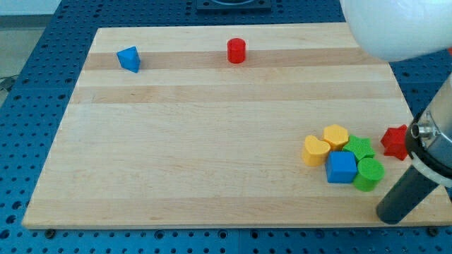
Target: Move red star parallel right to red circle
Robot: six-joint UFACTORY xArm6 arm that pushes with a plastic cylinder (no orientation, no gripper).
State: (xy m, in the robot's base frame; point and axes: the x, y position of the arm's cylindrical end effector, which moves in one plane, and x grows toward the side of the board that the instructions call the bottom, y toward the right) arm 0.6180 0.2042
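Note:
The red star (395, 142) lies near the board's right edge, partly hidden by my arm. The red circle (236, 51) stands near the view's top, about mid-board, far up and to the left of the star. My rod slants down from the view's right. My tip (389, 215) is near the board's bottom right corner, below the red star and just right of the green circle (369, 174), touching no block that I can make out.
A cluster lies left of the red star: a yellow heart (316, 151), a yellow hexagon (336, 135), a green star (361, 147), a blue cube (342, 167) and the green circle. A blue triangle (129, 59) sits top left. The arm's white body (395, 28) covers the top right corner.

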